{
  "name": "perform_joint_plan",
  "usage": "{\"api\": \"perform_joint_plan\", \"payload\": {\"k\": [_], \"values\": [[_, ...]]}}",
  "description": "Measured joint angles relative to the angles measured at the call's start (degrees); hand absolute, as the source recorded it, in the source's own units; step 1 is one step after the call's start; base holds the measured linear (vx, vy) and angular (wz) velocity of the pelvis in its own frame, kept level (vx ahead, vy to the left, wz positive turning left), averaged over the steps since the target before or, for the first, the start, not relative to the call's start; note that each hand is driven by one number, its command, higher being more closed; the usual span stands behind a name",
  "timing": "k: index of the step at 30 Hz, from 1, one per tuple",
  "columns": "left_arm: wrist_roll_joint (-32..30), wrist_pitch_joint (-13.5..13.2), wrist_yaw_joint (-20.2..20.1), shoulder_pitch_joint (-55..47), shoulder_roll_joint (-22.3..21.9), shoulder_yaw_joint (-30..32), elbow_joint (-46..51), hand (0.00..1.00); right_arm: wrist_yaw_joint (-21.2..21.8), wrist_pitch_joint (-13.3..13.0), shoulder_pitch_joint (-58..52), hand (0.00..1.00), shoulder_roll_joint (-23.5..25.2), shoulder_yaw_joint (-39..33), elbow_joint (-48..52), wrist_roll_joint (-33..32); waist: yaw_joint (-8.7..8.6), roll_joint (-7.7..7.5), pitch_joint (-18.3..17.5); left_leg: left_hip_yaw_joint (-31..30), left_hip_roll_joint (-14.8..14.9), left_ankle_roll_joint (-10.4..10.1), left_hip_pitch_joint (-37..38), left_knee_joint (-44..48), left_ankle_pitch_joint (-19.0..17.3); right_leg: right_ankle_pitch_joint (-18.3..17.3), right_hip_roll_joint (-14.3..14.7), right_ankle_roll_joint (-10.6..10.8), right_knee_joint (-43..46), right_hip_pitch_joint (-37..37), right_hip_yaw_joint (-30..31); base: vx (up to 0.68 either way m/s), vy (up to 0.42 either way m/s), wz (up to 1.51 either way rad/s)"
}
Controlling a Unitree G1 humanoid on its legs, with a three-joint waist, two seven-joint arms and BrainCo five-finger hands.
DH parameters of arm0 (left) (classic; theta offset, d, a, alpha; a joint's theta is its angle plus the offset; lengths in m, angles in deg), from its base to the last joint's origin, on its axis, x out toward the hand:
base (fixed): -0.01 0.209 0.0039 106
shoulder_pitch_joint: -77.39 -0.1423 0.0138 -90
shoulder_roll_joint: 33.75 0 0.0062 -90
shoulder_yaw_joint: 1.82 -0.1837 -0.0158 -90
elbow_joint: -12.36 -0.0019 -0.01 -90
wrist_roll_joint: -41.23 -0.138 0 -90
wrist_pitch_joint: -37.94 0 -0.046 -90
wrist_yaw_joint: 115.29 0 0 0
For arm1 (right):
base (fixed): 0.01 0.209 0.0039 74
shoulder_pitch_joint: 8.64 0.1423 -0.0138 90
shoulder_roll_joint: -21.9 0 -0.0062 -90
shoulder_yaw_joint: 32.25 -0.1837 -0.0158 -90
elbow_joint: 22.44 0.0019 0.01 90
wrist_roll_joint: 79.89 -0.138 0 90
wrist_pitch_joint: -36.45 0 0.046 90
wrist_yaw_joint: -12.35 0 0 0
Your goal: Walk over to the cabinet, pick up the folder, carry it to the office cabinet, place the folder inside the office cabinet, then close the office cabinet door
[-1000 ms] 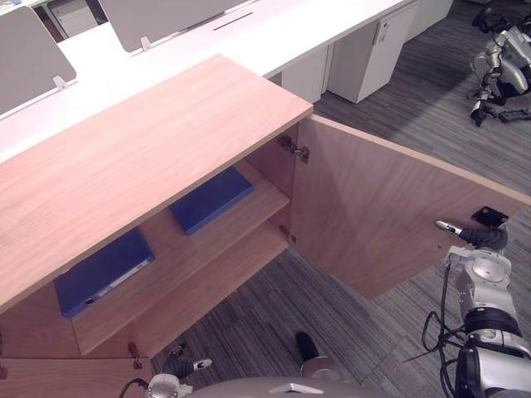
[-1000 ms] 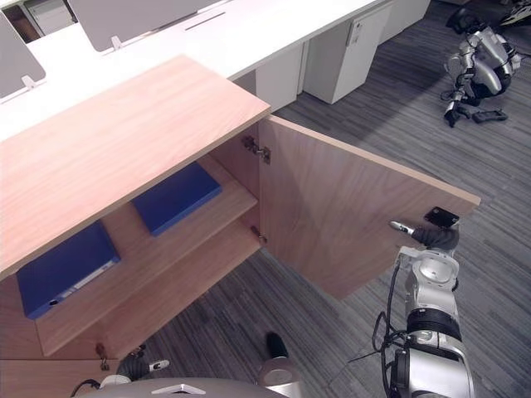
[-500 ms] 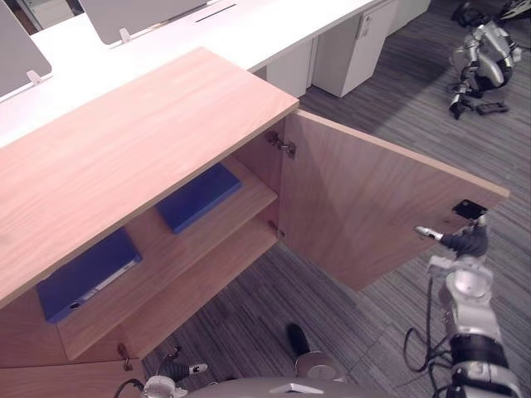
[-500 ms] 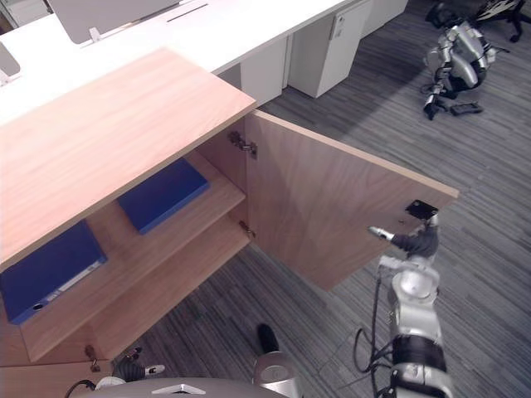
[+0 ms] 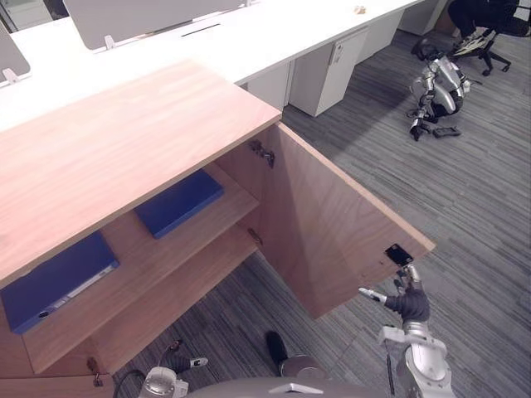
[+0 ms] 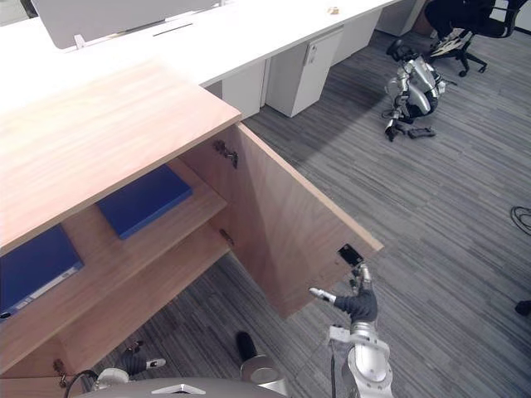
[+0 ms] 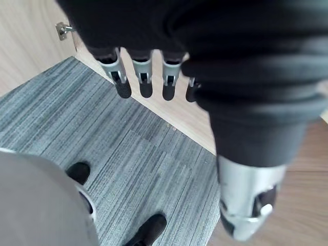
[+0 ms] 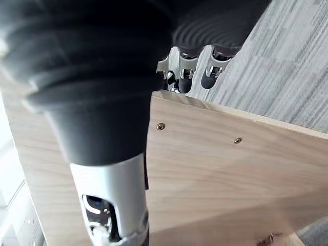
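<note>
The wooden office cabinet (image 5: 116, 157) stands with its right door (image 5: 323, 224) swung out over the carpet. On its upper shelf lie a flat blue folder (image 5: 178, 203) and, further left, a blue binder (image 5: 58, 282). My right hand (image 5: 408, 303) is at the door's free edge, just below a small black fitting (image 5: 398, 254). Its fingers (image 8: 192, 77) reach straight past the edge on the outer side, and its thumb (image 5: 369, 293) sticks out on the inner side. My left hand (image 5: 166, 383) hangs low by the cabinet's foot, fingers (image 7: 146, 84) relaxed and holding nothing.
A long white desk (image 5: 249, 33) with a white drawer unit (image 5: 323, 75) runs behind the cabinet. Another robot (image 5: 436, 91) sits on the grey carpet (image 5: 465, 191) at the far right, beside an office chair (image 5: 485, 25).
The door has swung in from wide open towards the cabinet front, and my right hand has travelled with its edge. The whole picture has shifted too, so the camera moved.
</note>
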Motion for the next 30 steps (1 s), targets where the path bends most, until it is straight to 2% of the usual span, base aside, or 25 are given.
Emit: {"api": "perform_joint_plan", "payload": {"k": [5, 7, 10, 12, 16, 18, 22, 30], "values": [[-1.0, 0.1, 0.0, 0.5, 0.0, -0.1, -0.1, 0.00, 4.0, 0.1, -2.5, 0.00, 0.5, 7.3, 3.3, 0.0, 0.54, -0.48, -0.8, -0.1, 0.3, -0.7, -0.2, 0.6, -0.3, 0.1, 0.1, -0.2, 0.0, 0.1, 0.0, -0.07, -0.042, 0.00], [-1.4, 0.1, -0.1, 0.9, 0.2, -0.5, -0.5, 0.00, 6.0, 0.2, -5.2, 0.00, 0.2, 12.1, 5.4, 0.1, 0.61, -1.46, -1.3, -1.1, 0.3, -0.8, -0.7, 0.6, -0.2, 0.1, 0.0, -0.3, 0.0, 0.1, -0.8, -0.08, -0.054, 0.12], [-2.2, 0.1, -0.2, 1.7, 0.3, -1.3, -0.7, 0.00, 6.2, 0.8, -6.2, 0.00, 0.1, 16.3, 5.8, 0.1, 0.98, -3.03, -1.8, -2.7, 0.2, -0.8, -1.3, 0.7, 0.1, 0.2, -0.4, -0.6, 0.1, 0.3, -2.6, -0.06, -0.038, 0.26], [-2.2, 0.2, -0.2, 2.5, 0.5, -2.4, -1.1, 0.00, 7.4, 0.8, -5.5, 0.00, 0.0, 19.2, 6.6, 0.1, 2.16, -4.34, -2.5, -4.6, 0.1, -0.7, -1.7, 0.7, 0.6, 0.1, -0.8, -0.9, 0.4, 1.1, -4.5, -0.06, -0.039, 0.39], [-2.1, 0.6, 0.0, 2.7, 0.7, -2.3, -1.1, 0.00, 8.0, 0.5, -1.9, 0.00, 0.9, 20.9, 8.0, 0.1, 3.93, -5.23, -3.4, -8.0, -0.3, -0.4, -2.1, 0.4, 1.3, -0.4, -1.5, -1.1, 0.4, 2.2, -7.7, -0.05, -0.008, 0.49], [-2.1, 0.7, 0.0, 2.8, 1.1, -2.3, -1.1, 0.00, 8.2, 0.5, 0.7, 0.00, 0.9, 22.3, 8.0, 0.1, 5.34, -5.48, -3.6, -9.3, -0.6, -0.2, -2.1, -0.2, 1.8, -1.3, -1.9, -0.8, 1.4, 2.3, -9.0, -0.04, 0.012, 0.33], [-2.2, 0.7, 0.0, 2.6, 1.5, -2.1, -1.1, 0.00, 8.1, 0.5, 5.7, 0.00, -0.1, 22.8, 7.3, 1.3, 6.78, -6.34, -4.0, -12.1, -2.0, 0.4, -2.4, -3.0, 3.5, -2.6, -3.2, 0.1, 2.4, 2.3, -11.2, -0.03, 0.032, 0.37], [-2.1, 0.6, 0.0, 2.7, 2.4, 0.0, -0.4, 0.00, 7.3, -1.9, 19.1, 0.00, -4.4, 20.6, -7.1, 1.2, 8.53, -6.37, -3.9, -18.4, -5.2, 3.1, -5.1, -5.0, 5.6, -3.3, -6.3, 2.3, 2.9, 2.1, -17.0, 0.02, 0.053, 0.43]]}}
